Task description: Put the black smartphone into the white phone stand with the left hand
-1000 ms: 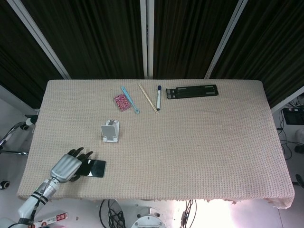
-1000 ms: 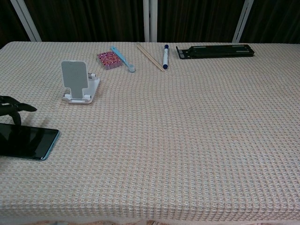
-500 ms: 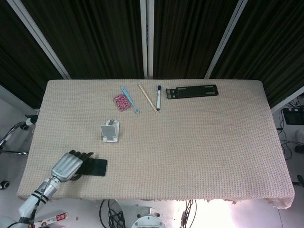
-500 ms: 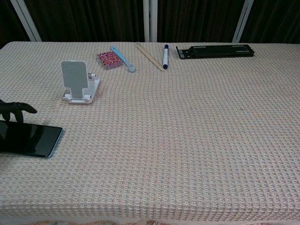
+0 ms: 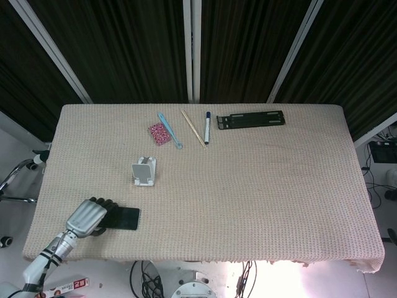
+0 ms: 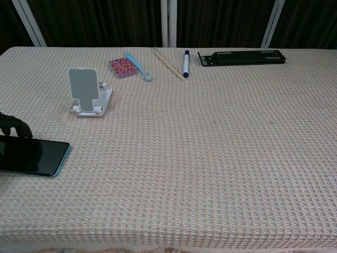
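Note:
The black smartphone [image 5: 125, 218] lies flat near the table's front left corner, long side across. My left hand [image 5: 89, 216] covers its left end, dark fingers curled down over it and gripping it. In the chest view the phone [image 6: 32, 156] shows at the left edge with the fingertips [image 6: 14, 126] bent over its far side. The white phone stand [image 5: 144, 172] is upright and empty a short way behind and to the right of the phone; the chest view shows the stand [image 6: 87, 90] too. My right hand is out of both views.
Along the far side lie a pink patterned pad [image 5: 159, 133], a blue spoon [image 5: 169, 130], wooden chopsticks [image 5: 193, 128], a marker pen [image 5: 207, 127] and a black folded holder [image 5: 250, 119]. The table's front edge [image 5: 186, 256] runs close in front of the phone.
The left hand's fingers, spread above the phone a second ago, have curled down onto its left end. The phone has turned slightly and now lies squarer to the table edge.

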